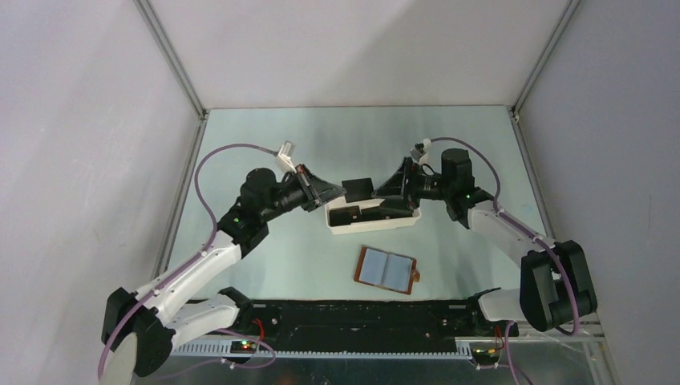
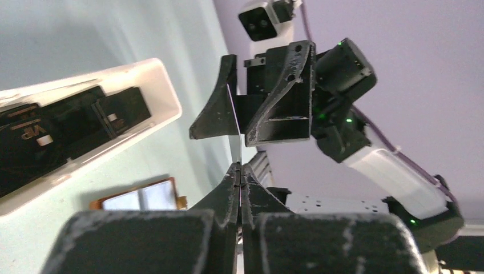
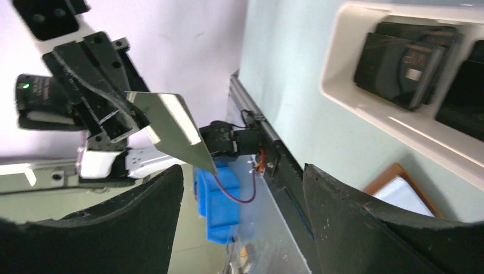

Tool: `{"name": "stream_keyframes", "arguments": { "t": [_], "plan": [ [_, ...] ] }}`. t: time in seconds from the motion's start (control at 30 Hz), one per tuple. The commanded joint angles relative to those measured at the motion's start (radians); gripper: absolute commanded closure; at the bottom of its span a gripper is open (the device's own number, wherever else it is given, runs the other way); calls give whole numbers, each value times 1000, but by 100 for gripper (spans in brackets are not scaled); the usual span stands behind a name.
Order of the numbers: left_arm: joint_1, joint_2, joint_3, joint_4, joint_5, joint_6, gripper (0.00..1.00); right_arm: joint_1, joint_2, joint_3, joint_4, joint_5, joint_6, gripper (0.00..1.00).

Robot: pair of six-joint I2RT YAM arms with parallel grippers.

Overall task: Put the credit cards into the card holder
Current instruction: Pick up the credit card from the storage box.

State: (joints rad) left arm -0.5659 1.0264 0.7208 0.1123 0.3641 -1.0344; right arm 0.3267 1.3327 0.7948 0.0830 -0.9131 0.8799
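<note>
From above, the white tray [image 1: 409, 220] lay in the middle of the table [image 1: 265, 241]. Just above its far rim, the left gripper [image 1: 340, 192] was clamped on one black credit card [image 1: 358, 189] and held it in the air. The right gripper [image 1: 378, 192] was at the other side of this card. More dark cards [image 1: 346, 214] lay inside the tray. The card holder [image 1: 387, 269] lay open and flat, near the tray, on its front side.

In the left wrist view, the held card stood edge-on, pinched between the closed left jaws.

In the right wrist view, the right fingers [image 3: 171, 217] stood wide apart. The card's corner was between them, not gripped.
</note>
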Motion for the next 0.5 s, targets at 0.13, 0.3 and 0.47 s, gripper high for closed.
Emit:
{"name": "stream_keyframes", "arguments": {
  "t": [0.13,0.3,0.47],
  "plan": [
    [5,-35,-38,160,86,-72,100,25,49,-23,556,-134,334,22],
    [5,-41,-55,178,87,-82,100,61,123,-24,890,-140,563,54],
    [5,-40,-61,182,86,-81,100,81,186,-23,1015,-164,653,97]
  ]
}}
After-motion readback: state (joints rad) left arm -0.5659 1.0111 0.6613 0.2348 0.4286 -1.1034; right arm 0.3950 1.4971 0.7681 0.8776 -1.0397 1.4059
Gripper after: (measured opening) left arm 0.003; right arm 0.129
